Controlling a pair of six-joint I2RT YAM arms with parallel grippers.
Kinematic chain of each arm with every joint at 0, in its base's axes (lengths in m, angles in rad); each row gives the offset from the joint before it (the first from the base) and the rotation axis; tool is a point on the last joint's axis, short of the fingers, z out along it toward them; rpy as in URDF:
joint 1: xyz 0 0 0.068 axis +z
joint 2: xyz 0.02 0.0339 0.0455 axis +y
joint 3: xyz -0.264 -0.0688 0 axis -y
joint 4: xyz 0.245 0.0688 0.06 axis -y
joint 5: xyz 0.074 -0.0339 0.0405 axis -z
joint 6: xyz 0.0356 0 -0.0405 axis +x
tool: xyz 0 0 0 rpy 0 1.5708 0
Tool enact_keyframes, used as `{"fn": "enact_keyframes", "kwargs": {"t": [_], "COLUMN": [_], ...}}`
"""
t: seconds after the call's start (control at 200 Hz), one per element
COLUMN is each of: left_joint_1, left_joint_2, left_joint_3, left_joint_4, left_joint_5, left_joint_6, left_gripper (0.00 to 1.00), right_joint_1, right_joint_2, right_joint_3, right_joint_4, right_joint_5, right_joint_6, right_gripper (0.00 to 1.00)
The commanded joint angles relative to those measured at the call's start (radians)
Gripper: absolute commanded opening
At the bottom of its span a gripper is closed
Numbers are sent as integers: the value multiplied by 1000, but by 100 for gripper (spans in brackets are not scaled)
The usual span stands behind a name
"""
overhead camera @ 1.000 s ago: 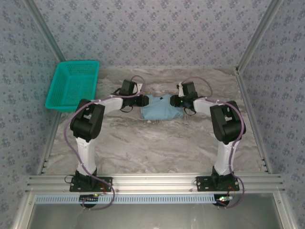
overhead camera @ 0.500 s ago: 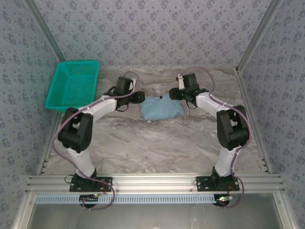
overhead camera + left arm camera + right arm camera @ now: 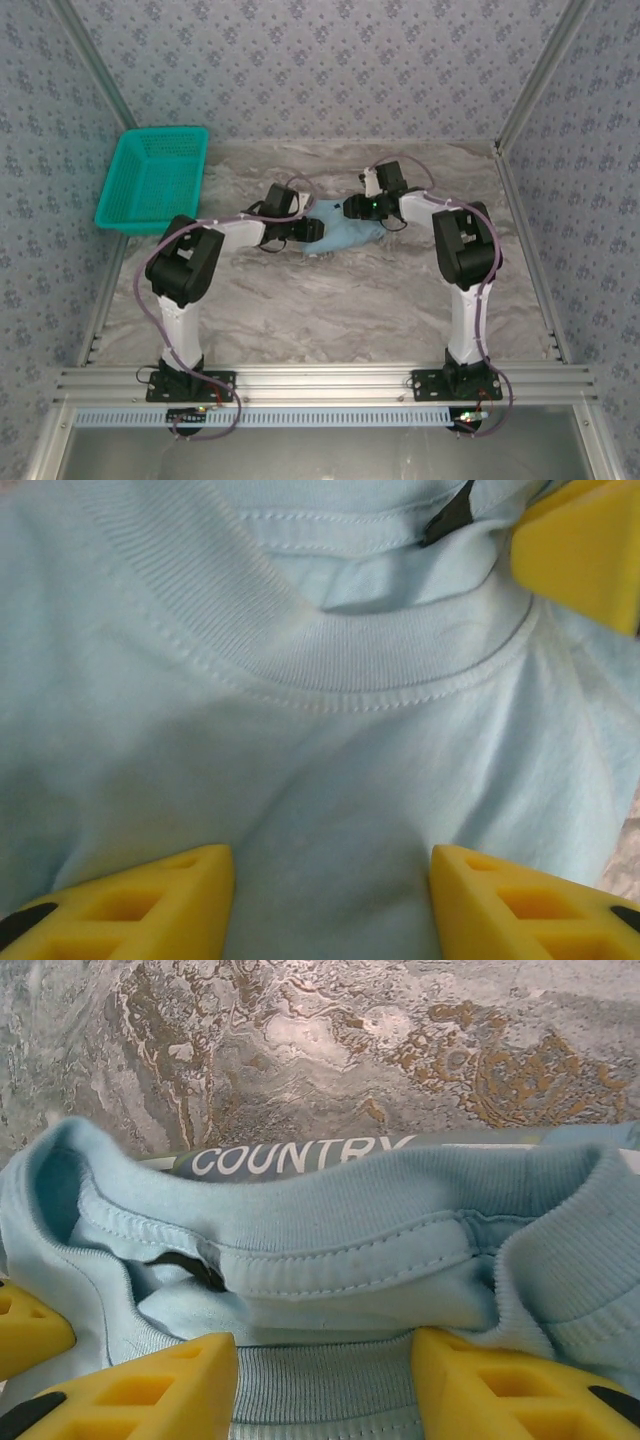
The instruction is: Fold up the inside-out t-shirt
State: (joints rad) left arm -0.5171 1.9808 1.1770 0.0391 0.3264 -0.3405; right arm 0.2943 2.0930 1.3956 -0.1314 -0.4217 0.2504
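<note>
Closest to me, at the bottom of the top view, the two arms stand side by side, with bare grey marbled counter [image 3: 300, 320] past them. Both arms bend in toward the middle of the frame. There the soft light sky-blue cotton t-shirt [image 3: 345, 235] lies in a small bunched heap on the counter.

The left tool [image 3: 312, 228] is over its left side and the right tool [image 3: 352, 208] over its upper right part, very near each other. I think they meet there because both want the neck, so the shirt can be spread out before folding.

From each wrist I see yellow fingers about half open, with the ribbed collar [image 3: 380, 660] lying loose between the right ones and plain shirt fabric between the left ones. Neither tool has pinched anything that I can see.

Farther back, in the upper left, sits a teal plastic mesh basket [image 3: 165, 131], well apart from the shirt.

The arms cover parts of the shirt, so I cannot make out its sleeves or hem. A small dark tag [image 3: 190, 1268] sits inside the neck. A grey strip [image 3: 300, 1157] reading "COUNTRY" peeks out behind the collar, and I cannot tell what it is.
</note>
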Motion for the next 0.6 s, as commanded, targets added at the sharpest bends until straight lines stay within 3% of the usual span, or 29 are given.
{"fn": "enact_keyframes", "kwargs": {"t": [0.0,0.22,0.36,0.595], "left_joint_1": [7,10,49,161], "left_joint_2": [-46,-256,-388,-505], "left_joint_3": [-36,-43,-101,-168], "left_joint_4": [-45,-86,-184,-255], "left_joint_5": [-25,-86,-238,-239], "left_joint_6": [27,5,-47,-70], "left_gripper": [54,58,60,61], "right_joint_1": [-34,42,152,224], "right_joint_2": [-27,-263,-169,43], "right_joint_3": [19,-140,-83,113], "right_joint_4": [-132,3,-8,-219], "right_joint_5": [6,49,132,413], "right_joint_6": [-31,-22,-4,23], "right_gripper": [54,59,58,56]}}
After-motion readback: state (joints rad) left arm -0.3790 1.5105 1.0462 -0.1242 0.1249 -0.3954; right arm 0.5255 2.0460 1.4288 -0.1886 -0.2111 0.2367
